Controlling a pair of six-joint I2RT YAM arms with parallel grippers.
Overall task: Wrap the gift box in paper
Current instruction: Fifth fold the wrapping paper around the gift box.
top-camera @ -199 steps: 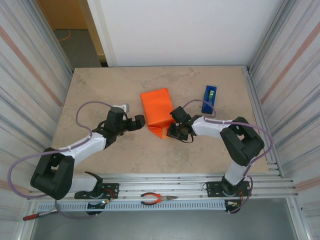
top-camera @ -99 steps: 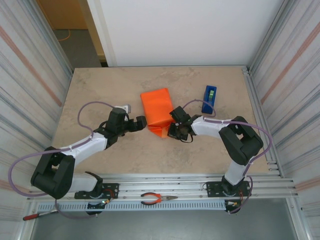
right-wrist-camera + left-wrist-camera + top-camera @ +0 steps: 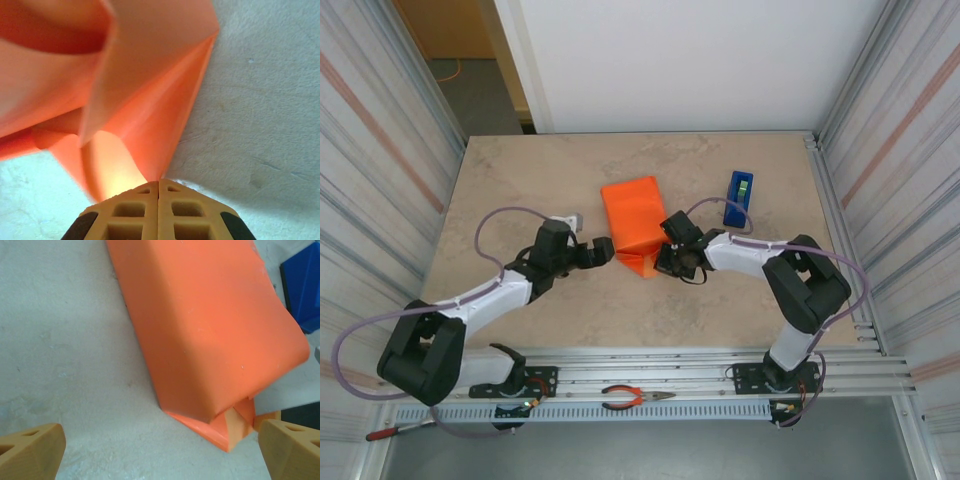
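Note:
The orange paper (image 3: 632, 215) lies folded over a low block shape in the middle of the table; the gift box itself is hidden under it. At the bundle's near end a pointed flap (image 3: 220, 427) sticks out onto the table. My right gripper (image 3: 665, 258) sits at that end from the right, and its jaws (image 3: 159, 182) are shut on the tip of the paper (image 3: 150, 100) flap. My left gripper (image 3: 605, 248) is just left of the same end, open wide, with the paper (image 3: 210, 330) ahead of it and bare table between its fingers (image 3: 30, 452).
A blue tape dispenser (image 3: 739, 197) stands right of the bundle, also seen past the paper as the blue dispenser (image 3: 305, 290). Red-handled pliers (image 3: 635, 398) lie on the rail by the arm bases. Metal walls close in both sides of the table (image 3: 520, 180).
My right gripper's jaws have closed onto the paper flap. The left gripper has edged a little right and nearer toward the bundle's near end, staying open.

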